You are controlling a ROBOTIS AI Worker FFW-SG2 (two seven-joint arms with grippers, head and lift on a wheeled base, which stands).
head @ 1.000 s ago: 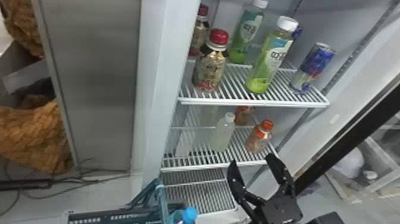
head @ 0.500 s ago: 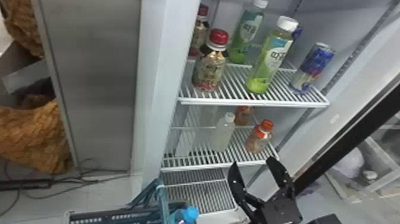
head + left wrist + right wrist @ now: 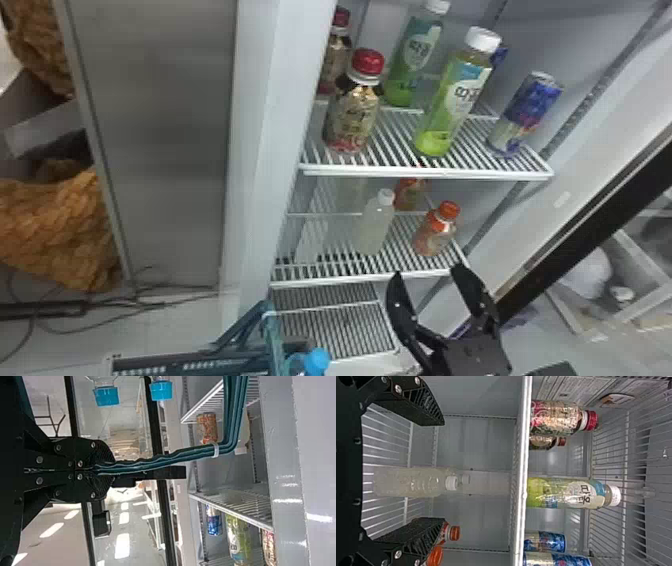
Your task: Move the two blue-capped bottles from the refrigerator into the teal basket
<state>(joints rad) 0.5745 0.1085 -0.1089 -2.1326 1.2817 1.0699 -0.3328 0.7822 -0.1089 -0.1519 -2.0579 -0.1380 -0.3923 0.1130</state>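
Prob. at or near the end of the task. Both blue-capped bottles point(image 3: 105, 395) point(image 3: 161, 390) seen from the left wrist, prob. inside the teal basket point(image 3: 274, 332); one blue cap point(image 3: 317, 360) also in head view, right by the basket's end. Can't confirm full seating of either, tho. Left hand point(image 3: 109, 470) pressed tight on the basket, rim or handle, can't tell which. Right hand point(image 3: 426, 272) spread wide, w/ nothing gripped, near the refrigerator point(image 3: 257, 150). Leave as is: white-capped bottle point(image 3: 375, 225) & orange-capped bottle point(image 3: 435, 232), both on mid shelf. Left to do, at most: quick check of both bottles, then right hand back, basket kept level to avoid tipping, etc.
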